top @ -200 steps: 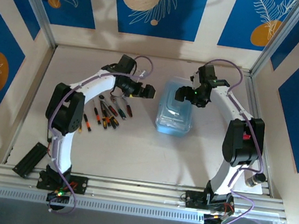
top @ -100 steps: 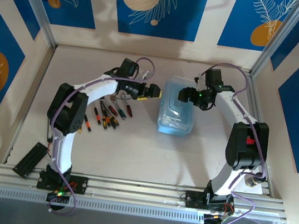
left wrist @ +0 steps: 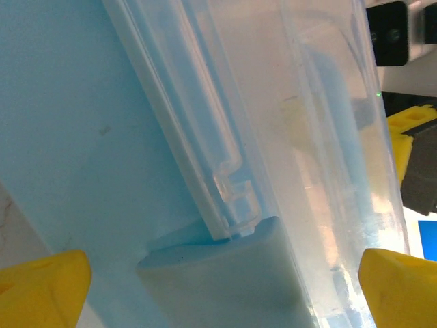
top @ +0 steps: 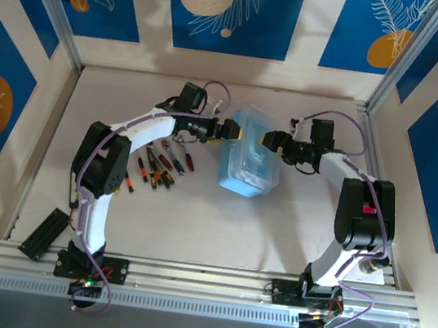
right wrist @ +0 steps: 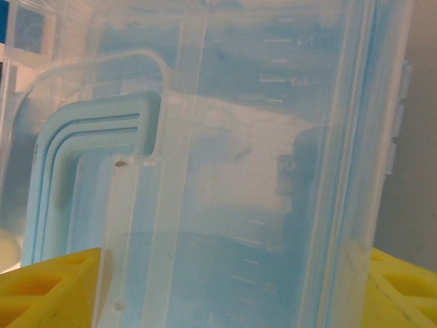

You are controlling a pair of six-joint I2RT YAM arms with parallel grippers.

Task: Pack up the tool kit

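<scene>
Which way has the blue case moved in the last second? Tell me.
Yes: the case has shifted left, toward the row of tools.

Black block point(top: 44, 233) at near-left table point(top: 193, 226) corner; blue floral panels point(top: 226, 8) behind.

Translucent light-blue plastic case point(top: 247, 167)

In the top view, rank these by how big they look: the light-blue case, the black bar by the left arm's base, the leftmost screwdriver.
1. light-blue case, plainly the largest.
2. black bar, long but narrow.
3. leftmost screwdriver, the smallest by far.
</scene>
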